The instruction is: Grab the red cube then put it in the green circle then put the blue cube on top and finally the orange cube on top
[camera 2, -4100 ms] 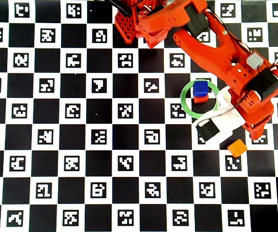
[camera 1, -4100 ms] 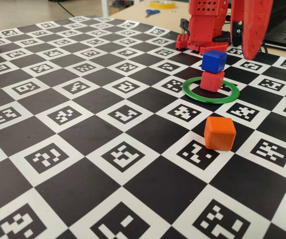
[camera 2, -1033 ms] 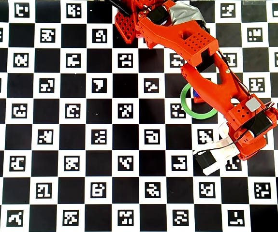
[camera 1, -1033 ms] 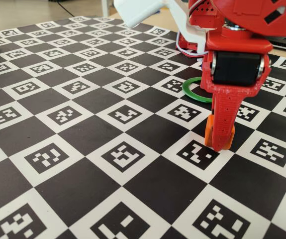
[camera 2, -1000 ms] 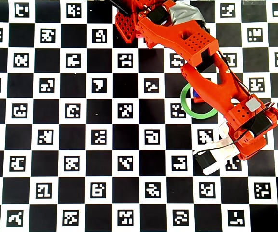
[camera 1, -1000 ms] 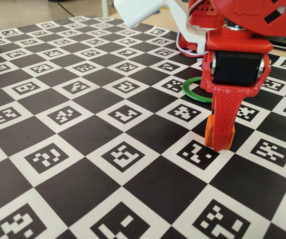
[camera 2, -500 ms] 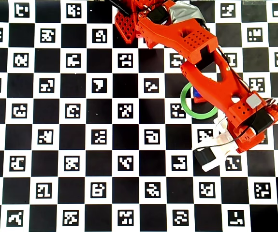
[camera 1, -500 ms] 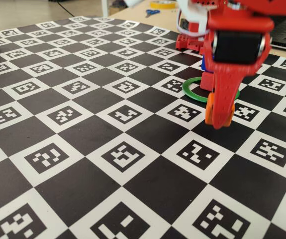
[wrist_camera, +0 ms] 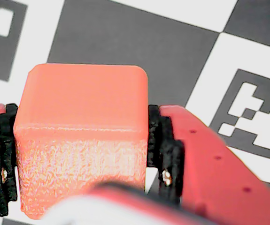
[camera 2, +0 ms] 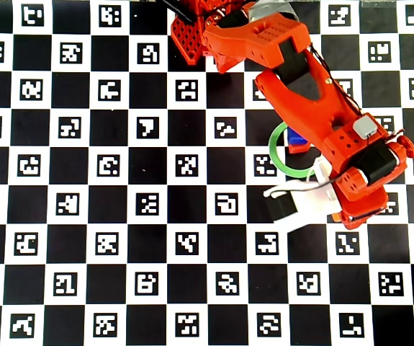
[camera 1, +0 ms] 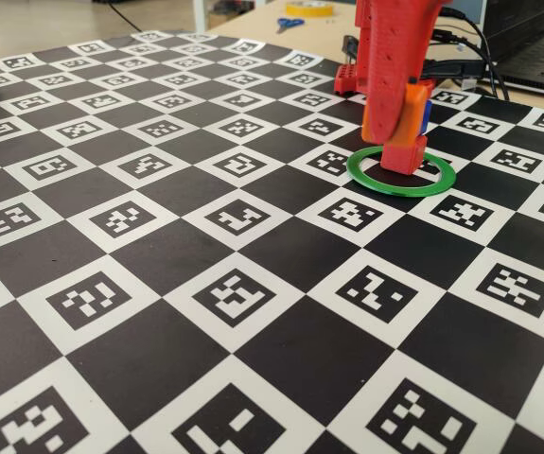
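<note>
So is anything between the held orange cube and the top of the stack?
Nothing visible does. The fingers clamp the orange cube; the blue cube shows only partly behind the arm, so its top can't be checked.

Your arm (camera 2: 300,79) reaches from its base at the top of the overhead view down and to the right, the wrist bent so the gripper (wrist_camera: 81,154) points downward. In the wrist view, your two red fingers (wrist_camera: 210,168) with black pads press against both sides of the orange cube (wrist_camera: 81,136), which is held clear of the board.
</note>
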Available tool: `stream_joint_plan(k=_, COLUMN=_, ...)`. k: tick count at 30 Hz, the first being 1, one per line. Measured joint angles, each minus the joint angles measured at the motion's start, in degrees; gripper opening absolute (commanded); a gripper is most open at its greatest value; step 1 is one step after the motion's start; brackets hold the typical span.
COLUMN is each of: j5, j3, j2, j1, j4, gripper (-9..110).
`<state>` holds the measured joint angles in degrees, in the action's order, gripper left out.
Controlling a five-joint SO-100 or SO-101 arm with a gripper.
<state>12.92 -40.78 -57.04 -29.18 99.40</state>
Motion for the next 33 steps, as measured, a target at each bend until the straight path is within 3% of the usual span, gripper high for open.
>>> stream_joint_plan(k=20, j5=4.6, j3=-37.5, j2=-32.3, j1=9.8, j4=-4.8, gripper=6)
stream_joint_plan(k=33, j5=10.4, j3=-60.4, j2=-51.9, j1=9.6, j4=-8.8, gripper=6)
